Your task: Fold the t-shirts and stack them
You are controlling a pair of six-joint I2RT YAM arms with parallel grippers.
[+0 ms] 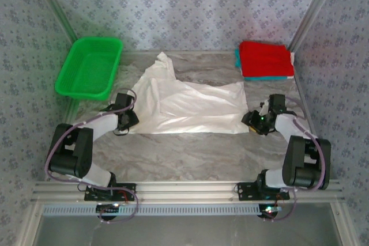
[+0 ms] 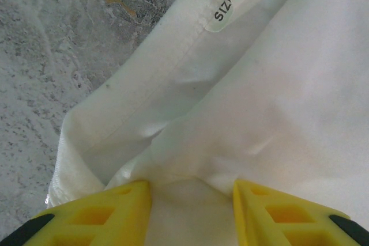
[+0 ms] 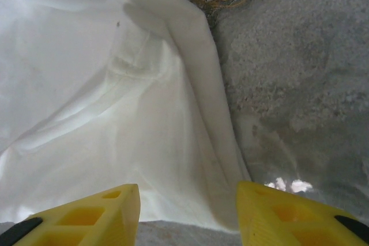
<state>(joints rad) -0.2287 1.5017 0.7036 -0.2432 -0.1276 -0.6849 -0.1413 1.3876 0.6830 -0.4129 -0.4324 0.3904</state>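
Observation:
A white t-shirt (image 1: 184, 105) lies spread and rumpled across the middle of the table. My left gripper (image 1: 129, 120) is at its left edge. In the left wrist view the left gripper (image 2: 192, 185) stands open, with the white t-shirt (image 2: 277, 84) lying between the yellow fingers and puckered at their tips; a size label (image 2: 222, 8) shows farther up. My right gripper (image 1: 252, 121) is at the shirt's near right corner. From the right wrist, the right gripper (image 3: 188, 187) is open, the white t-shirt's corner reaching between its tips. A folded red shirt (image 1: 265, 57) lies on a teal one (image 1: 265, 77) at the back right.
A green plastic basket (image 1: 98, 40) stands at the back left, beside the patterned wall. The marbled table (image 1: 190, 154) runs bare between the shirt and the arm bases. Patterned walls close the left, back and right sides.

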